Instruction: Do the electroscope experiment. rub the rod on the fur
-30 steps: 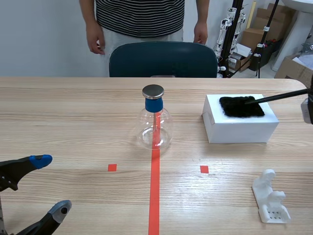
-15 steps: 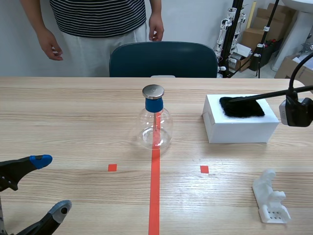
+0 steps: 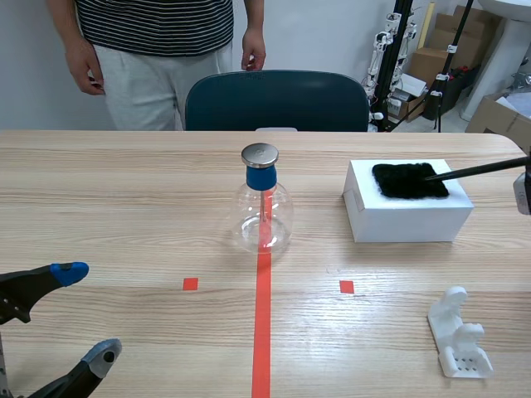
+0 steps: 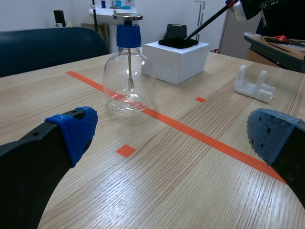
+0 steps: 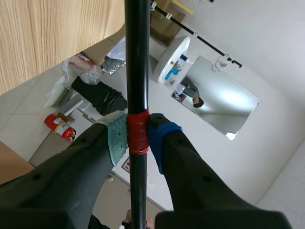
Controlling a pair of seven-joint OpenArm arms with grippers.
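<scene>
On the table point(image 3: 124, 191) I count one electroscope point(image 3: 264, 207): a clear glass flask with a blue collar and a flat metal cap, standing upright on the orange-red line. To its right is one white box point(image 3: 406, 214) with one patch of black fur point(image 3: 408, 180) lying on its top. One white plastic stand point(image 3: 459, 334) sits nearer to me, well apart from the box. Across the table there is one dark chair point(image 3: 276, 99), and one person point(image 3: 158, 41) in a striped shirt stands behind it.

My left gripper point(image 3: 85, 313) hovers low over the near left part of the table with its jaws wide apart, holding and touching nothing. In its wrist view the flask is ahead, between the two blue pads point(image 4: 76, 131).

My right gripper point(image 5: 137, 136) is clamped on the one black rod point(image 5: 137, 57), the pads pressing on a band of red tape around it. The rod slants in from the right edge, and its tip rests on the fur.
</scene>
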